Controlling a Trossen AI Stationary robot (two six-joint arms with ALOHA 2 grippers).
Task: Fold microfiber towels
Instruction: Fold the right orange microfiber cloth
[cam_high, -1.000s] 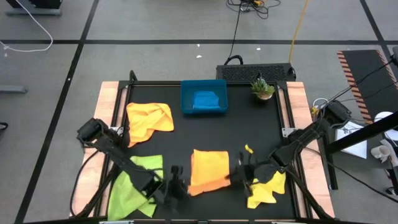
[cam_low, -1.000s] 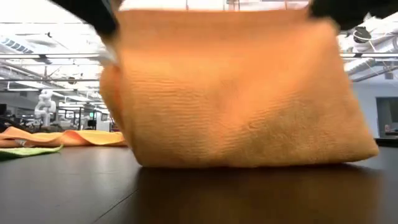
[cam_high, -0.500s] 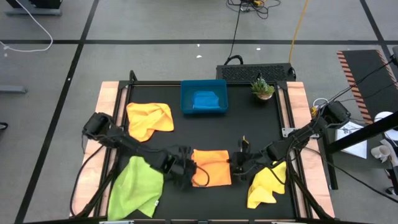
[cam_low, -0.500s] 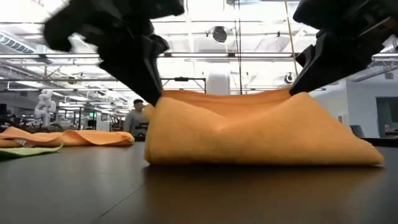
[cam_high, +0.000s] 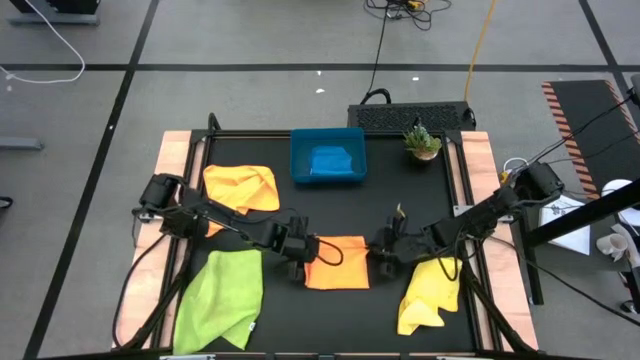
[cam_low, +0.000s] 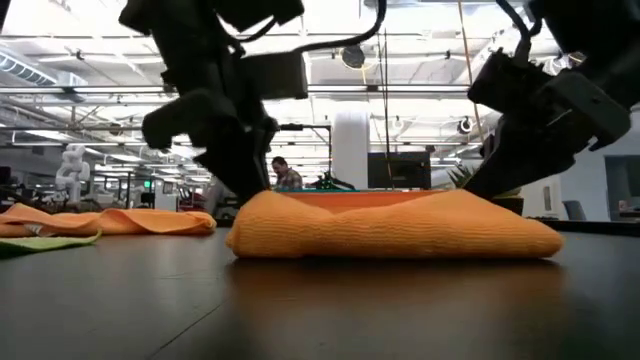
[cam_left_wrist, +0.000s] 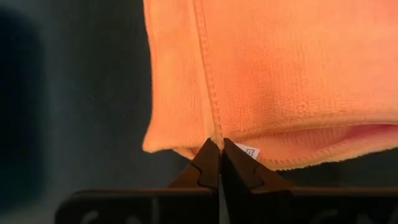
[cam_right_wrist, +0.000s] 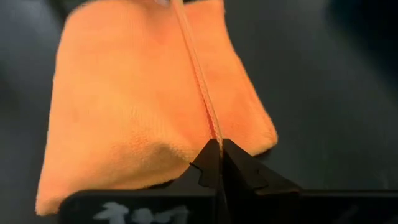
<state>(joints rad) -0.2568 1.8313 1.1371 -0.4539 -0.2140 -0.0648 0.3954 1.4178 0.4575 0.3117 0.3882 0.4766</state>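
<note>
The orange towel (cam_high: 336, 262) lies folded over on the dark surface (cam_high: 330, 210), stretched flat between the two tools. The left tool (cam_high: 303, 262) sits at one end of it and the right tool (cam_high: 381, 258) at the opposite end. Each is pinched shut on the hemmed edge of the upper layer, as both wrist views show: the seam runs straight out from the closed tips of the left tool (cam_left_wrist: 219, 154) and the right tool (cam_right_wrist: 219, 152). Gripping the two ends of one edge looks like the way to keep that edge taut and square while the top layer is laid over the bottom one, so the fold lands without wrinkles.

Against the earlier pictures, the cloth has come down. A second ago it hung as a tall curtain filling the low view; half a second ago it was a slack tent with both tools raised. Now it is a low, flat pad (cam_low: 395, 225) with the tools dropped almost to the surface. In the high view both tools have also moved farther from the near edge, carrying the fold over.

Away from the tools (none of it touched) lie a lime green towel (cam_high: 222, 298) beside the left arm, a yellow towel (cam_high: 428, 295) just by the right tool, another orange-yellow towel (cam_high: 240, 188), and the blue tray (cam_high: 327, 159) holding a blue cloth.
</note>
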